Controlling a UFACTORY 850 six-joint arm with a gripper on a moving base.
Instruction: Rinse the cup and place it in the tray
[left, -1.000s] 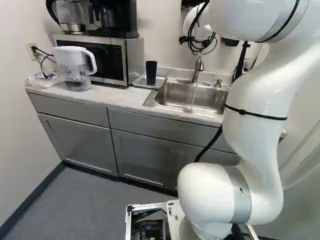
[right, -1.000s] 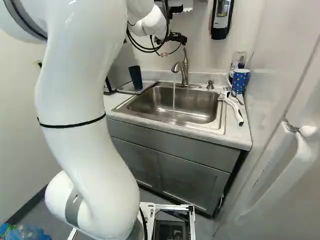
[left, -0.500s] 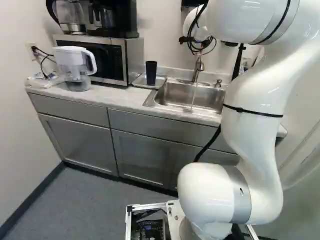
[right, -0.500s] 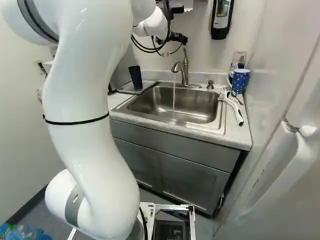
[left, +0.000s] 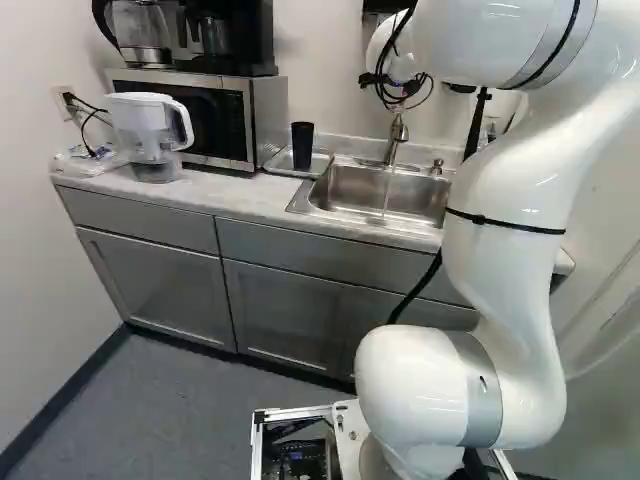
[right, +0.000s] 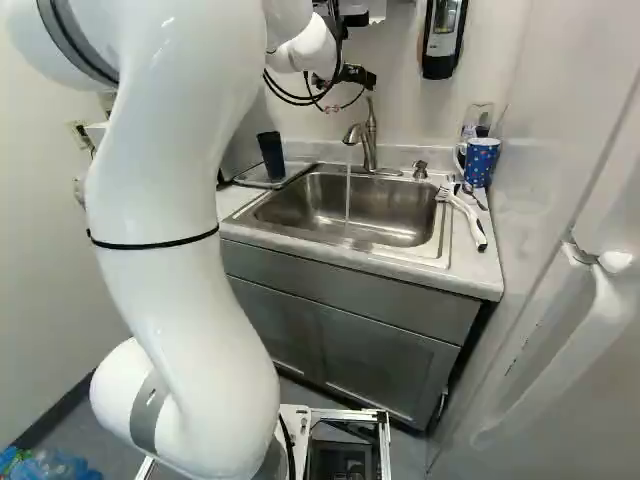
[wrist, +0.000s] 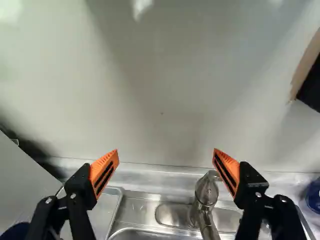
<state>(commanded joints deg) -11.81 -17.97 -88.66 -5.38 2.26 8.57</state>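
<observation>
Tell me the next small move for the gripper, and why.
Probably ease the open, empty gripper toward the dark cup: it stands on the tray, outside the water running from the faucet. Whether it has been rinsed doesn't show; if so, shutting off the water fits better.

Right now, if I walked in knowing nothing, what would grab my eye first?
Probably the big white arm, filling much of the left of the right base view. Next, the thin stream of water running from the tap into the sink, and the orange pads of the open gripper in the wrist view. The dark cup on the tray beside the sink might come after.
</observation>
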